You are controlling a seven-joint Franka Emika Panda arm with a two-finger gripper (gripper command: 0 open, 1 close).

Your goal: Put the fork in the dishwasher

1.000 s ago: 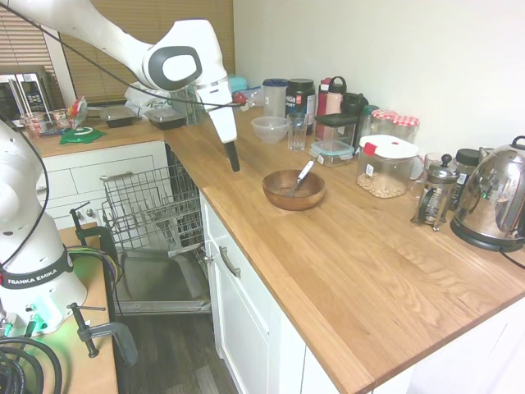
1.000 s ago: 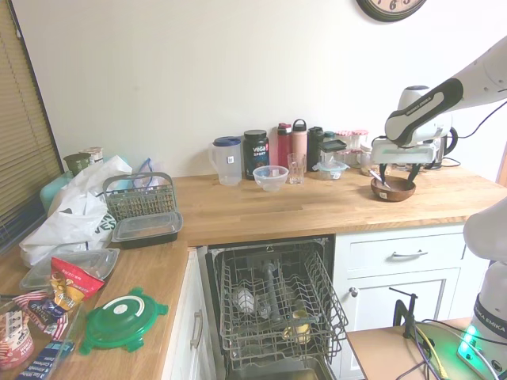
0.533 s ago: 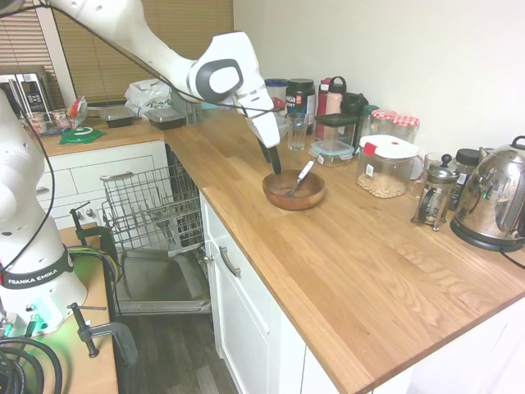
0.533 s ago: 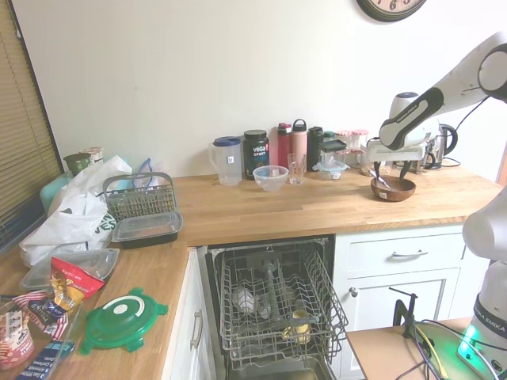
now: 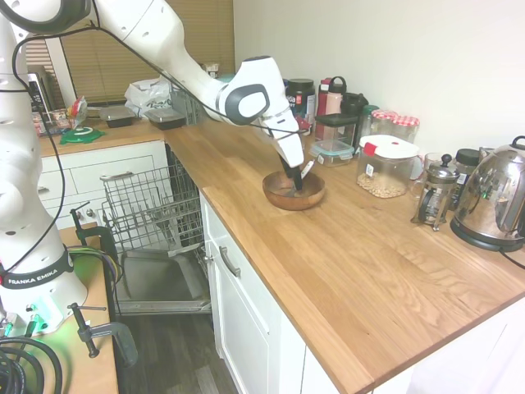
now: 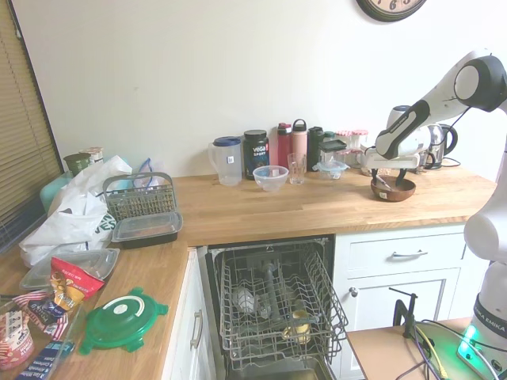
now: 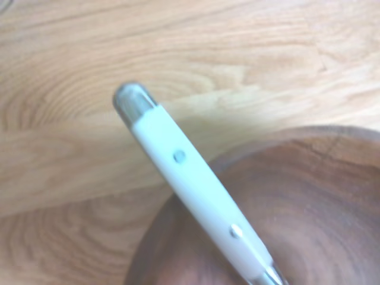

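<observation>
Arm stretched fwd, tool [image 5: 296,182] angled down low.

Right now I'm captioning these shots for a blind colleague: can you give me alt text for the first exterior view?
A white robot arm reaches across a wooden kitchen counter, its hand lowered into a brown wooden bowl where a fork leans on the rim. At left, the dishwasher stands open, its wire rack pulled out. Jars, bottles and a kettle line the wall.
</observation>
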